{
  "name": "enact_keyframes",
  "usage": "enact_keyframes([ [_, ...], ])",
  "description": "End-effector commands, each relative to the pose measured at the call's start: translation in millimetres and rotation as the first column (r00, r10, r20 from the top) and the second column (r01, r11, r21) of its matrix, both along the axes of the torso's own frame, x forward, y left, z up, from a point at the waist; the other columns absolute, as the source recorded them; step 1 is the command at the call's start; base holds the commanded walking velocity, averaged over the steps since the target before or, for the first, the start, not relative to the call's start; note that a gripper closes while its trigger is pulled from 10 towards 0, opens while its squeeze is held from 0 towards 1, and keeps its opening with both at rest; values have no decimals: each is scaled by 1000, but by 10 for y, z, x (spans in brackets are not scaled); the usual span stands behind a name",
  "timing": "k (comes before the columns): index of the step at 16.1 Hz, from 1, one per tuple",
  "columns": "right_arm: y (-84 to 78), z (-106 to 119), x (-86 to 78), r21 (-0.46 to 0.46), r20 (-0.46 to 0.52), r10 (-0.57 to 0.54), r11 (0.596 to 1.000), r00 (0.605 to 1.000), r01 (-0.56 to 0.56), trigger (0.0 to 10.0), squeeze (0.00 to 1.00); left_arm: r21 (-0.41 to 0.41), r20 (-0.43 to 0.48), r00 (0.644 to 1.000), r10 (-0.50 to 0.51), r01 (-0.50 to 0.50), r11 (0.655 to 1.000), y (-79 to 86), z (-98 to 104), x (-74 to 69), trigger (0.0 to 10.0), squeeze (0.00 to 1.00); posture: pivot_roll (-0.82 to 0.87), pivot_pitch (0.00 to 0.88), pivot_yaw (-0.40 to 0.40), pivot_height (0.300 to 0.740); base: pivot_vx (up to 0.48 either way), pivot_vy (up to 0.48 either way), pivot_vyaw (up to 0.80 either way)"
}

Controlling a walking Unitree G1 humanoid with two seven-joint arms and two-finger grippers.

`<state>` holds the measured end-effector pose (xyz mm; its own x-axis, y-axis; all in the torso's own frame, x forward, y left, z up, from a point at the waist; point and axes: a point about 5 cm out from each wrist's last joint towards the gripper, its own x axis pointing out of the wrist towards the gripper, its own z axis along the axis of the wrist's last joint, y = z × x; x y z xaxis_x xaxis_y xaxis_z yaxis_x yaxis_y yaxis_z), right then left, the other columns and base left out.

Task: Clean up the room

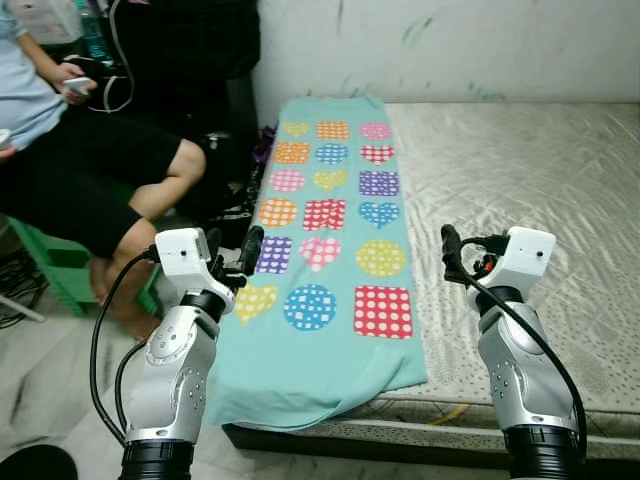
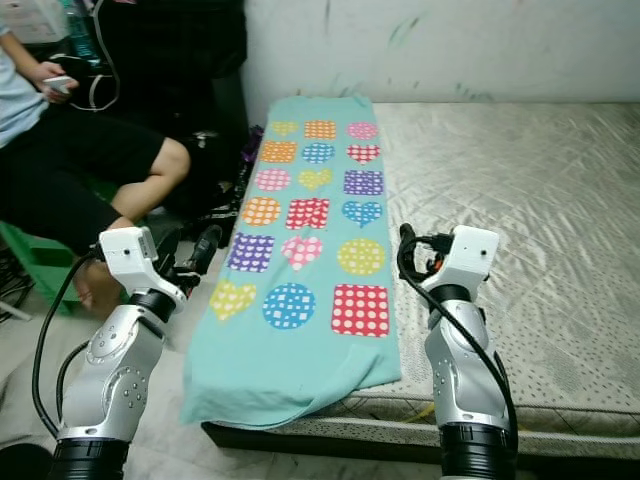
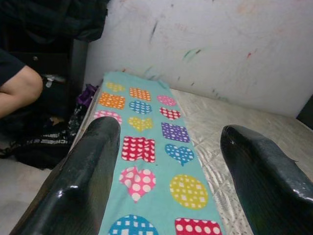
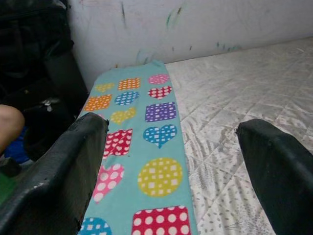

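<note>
Turquoise cloth (image 1: 325, 260) lies flat between our two raised grippers, ahead of both, along the left edge of one pale quilted mattress (image 1: 520, 180). Our left gripper (image 3: 168, 161) and right gripper (image 4: 171, 166) each hold their fingers spread wide, gripping nothing. We count one cloth, printed with dotted hearts, circles and squares. Beyond, one seated person (image 1: 70, 150).
</note>
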<state>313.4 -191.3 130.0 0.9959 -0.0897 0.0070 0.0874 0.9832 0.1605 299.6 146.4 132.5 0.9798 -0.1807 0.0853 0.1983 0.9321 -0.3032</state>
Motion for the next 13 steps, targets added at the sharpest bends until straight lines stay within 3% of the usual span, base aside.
enact_keyframes([
  [1,25,32,10,-2,7,7,1000,1000,-7,10000,0,3,2,1000,5,-5,1000,17,17,-6,10000,0,-125,0,65,740,0,0,0],
  [4,27,32,10,-1,7,9,1000,1000,-9,10000,0,-4,6,1000,3,-3,1000,13,21,-6,10000,0,-126,0,64,740,0,0,0],
  [10,35,36,20,-4,9,13,1000,1000,-12,10000,0,-8,2,1000,9,-9,1000,16,22,3,10000,0,-126,0,63,740,0,480,0],
  [13,35,29,21,-4,7,12,1000,1000,-12,10000,0,-12,21,1000,5,-5,1000,11,45,-2,10000,0,-126,0,63,740,0,112,0],
])
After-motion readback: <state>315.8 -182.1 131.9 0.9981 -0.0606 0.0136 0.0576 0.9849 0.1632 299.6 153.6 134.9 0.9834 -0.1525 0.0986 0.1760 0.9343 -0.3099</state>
